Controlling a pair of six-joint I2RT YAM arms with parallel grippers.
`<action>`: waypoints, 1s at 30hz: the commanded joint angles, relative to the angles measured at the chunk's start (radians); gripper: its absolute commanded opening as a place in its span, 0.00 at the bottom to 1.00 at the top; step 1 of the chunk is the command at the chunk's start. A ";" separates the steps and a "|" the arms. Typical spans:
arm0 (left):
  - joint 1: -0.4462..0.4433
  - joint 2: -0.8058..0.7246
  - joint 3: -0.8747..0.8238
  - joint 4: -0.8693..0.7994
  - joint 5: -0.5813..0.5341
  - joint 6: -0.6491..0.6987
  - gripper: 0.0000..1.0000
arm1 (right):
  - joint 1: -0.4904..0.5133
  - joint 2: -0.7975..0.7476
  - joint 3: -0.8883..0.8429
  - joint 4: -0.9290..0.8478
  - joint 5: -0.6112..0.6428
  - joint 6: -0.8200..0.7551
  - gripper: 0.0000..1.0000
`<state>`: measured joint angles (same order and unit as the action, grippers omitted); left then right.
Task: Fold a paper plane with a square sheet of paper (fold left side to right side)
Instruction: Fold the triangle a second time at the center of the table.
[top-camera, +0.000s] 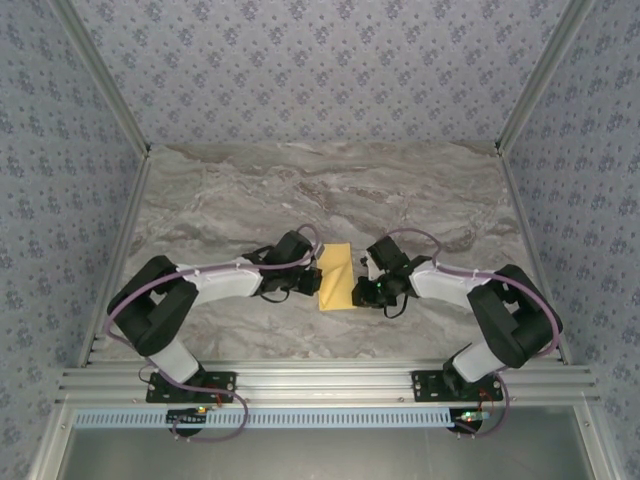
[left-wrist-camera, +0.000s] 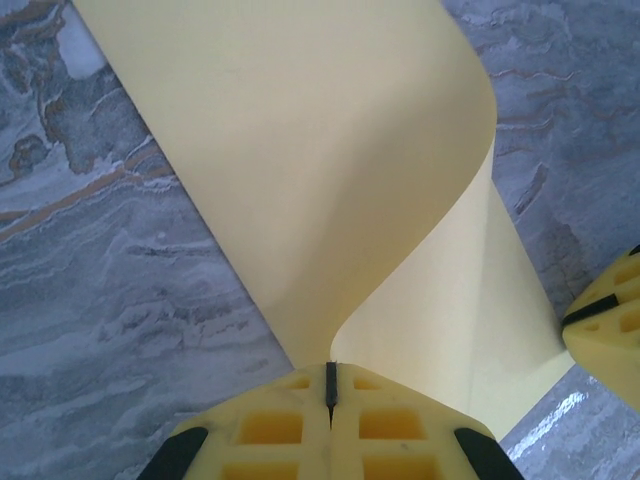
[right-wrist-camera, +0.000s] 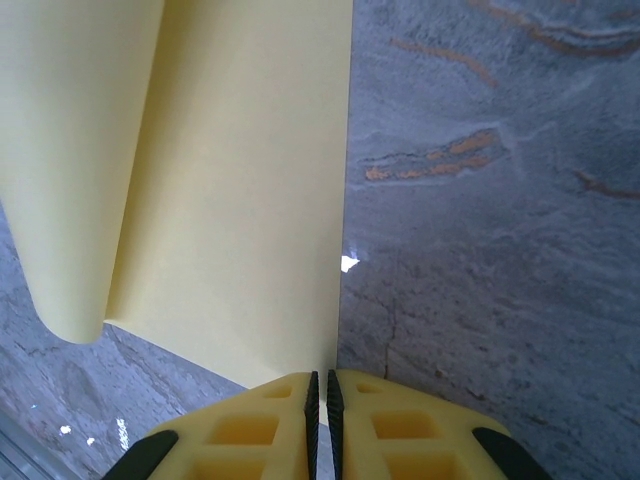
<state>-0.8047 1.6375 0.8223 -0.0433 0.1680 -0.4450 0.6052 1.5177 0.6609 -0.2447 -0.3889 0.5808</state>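
Your left tool pinches the sheet of paper, which curls over toward 2 o'clock. Your right tool holds down its corner. From above, it lies doubled over in the middle of the counter. The crease seems not yet pressed.

left gripper reaching inward, jaws pinched on paper | right gripper reaching inward, jaws slightly open on paper

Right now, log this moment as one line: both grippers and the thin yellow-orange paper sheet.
left gripper: shut on thin yellow-orange paper sheet | right gripper: slightly open on same sheet | sheet: curled over, uncreased
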 joint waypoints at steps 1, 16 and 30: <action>0.006 0.017 0.043 0.018 -0.007 0.027 0.00 | 0.015 0.033 0.005 -0.062 0.027 -0.024 0.14; 0.008 0.071 0.082 -0.012 -0.024 0.052 0.00 | 0.017 0.036 0.011 -0.079 0.035 -0.033 0.14; 0.008 0.100 0.086 -0.009 -0.038 0.054 0.00 | 0.018 0.042 0.019 -0.086 0.034 -0.038 0.14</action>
<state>-0.8040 1.7241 0.8867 -0.0513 0.1417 -0.4076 0.6098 1.5261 0.6781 -0.2695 -0.3813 0.5591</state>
